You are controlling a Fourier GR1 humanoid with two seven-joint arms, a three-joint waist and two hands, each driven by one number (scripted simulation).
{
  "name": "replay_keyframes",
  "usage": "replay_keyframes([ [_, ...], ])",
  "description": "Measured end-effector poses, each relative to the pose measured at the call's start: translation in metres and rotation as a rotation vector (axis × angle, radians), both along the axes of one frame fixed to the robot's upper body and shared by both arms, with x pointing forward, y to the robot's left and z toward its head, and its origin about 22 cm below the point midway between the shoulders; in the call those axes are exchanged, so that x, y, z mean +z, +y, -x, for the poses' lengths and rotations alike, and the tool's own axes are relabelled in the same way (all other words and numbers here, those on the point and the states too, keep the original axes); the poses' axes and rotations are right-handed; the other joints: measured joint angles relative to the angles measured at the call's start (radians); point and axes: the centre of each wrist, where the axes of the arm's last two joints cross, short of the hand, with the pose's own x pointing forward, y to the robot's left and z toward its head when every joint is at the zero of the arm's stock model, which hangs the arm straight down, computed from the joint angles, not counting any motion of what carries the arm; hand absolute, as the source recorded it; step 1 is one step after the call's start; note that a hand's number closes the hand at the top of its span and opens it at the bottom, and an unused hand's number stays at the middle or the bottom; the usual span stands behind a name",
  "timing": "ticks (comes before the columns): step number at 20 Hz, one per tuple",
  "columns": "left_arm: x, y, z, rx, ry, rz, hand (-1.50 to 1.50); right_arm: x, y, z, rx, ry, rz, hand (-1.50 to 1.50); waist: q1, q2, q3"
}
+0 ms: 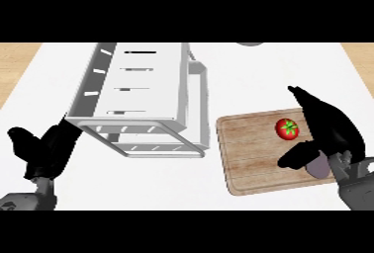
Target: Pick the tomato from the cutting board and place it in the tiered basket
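Right hand (330, 129), black with straight fingers, is positioned over the right side of the rectangular light-brown wooden cutting board (252, 158). Its fingers extend toward the far edge of the board, and the thumb projects leftward over the board surface near its lower right part. The hand is open and has hold of nothing.

Position of the small round red tomato with a green stem cap (287, 128): it rests on the cutting board, in the upper right area, just beside the left edge of the right hand's fingers. Whether the fingers touch the tomato cannot be determined. The tomato lies above the thumb as the head view shows it, well apart from the basket.

Position of the white wire-and-panel tiered basket (139, 94): it stands on the white counter top (241, 74) to the left of the cutting board, its lower corner near the board's left edge.

Left hand (42, 148), also black, shows at the lower left of the view, open with fingers raised, at rest beside the basket's near left corner.
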Motion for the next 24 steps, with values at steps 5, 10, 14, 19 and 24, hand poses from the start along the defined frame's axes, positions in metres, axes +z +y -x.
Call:
replay_keyframes([
  [5, 0.004, -0.001, 0.006, -0.001, -0.006, 0.002, 0.00, -0.017, 0.015, -0.010, -0.056, 0.017, 0.021, -1.50, 0.002, 0.003, 0.002],
  [10, 0.001, 0.003, 0.001, 0.006, -0.014, 0.002, 0.00, -0.043, 0.011, -0.015, -0.118, 0.055, 0.051, -1.50, 0.000, 0.004, 0.003],
  [14, 0.000, 0.002, 0.000, 0.006, -0.011, 0.002, 0.00, -0.070, 0.007, -0.023, -0.141, 0.069, 0.068, -1.50, 0.001, 0.005, 0.003],
  [19, -0.003, 0.002, -0.002, 0.005, -0.012, 0.000, 0.00, -0.094, -0.010, -0.028, -0.163, 0.043, 0.107, -1.50, 0.000, 0.005, 0.003],
  [24, -0.001, 0.008, 0.001, 0.011, -0.011, -0.004, 0.00, -0.106, -0.015, -0.030, -0.170, 0.015, 0.148, -1.50, 0.000, 0.004, 0.003],
])
